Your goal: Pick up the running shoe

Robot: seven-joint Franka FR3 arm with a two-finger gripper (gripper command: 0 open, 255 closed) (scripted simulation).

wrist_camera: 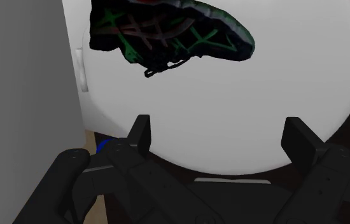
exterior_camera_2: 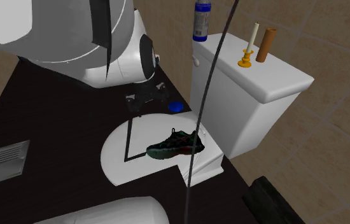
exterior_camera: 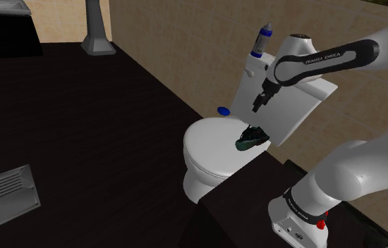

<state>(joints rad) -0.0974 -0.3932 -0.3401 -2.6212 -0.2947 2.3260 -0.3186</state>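
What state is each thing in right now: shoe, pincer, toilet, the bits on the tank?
toilet lid: down, shut.
running shoe: resting on the toilet lid, not held.
pincer: open, empty, above the toilet lid.
bottle: upright on the tank.
candle: upright on the tank.
brown tube: upright on the tank.

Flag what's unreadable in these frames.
- Running shoe: wrist view, its far part is cut off by the picture's edge.
- Small blue item beside the toilet: shoulder view, too small to identify; wrist view, mostly behind a tool finger.
- Bottle on the tank: second exterior view, top cut off by the upper edge.
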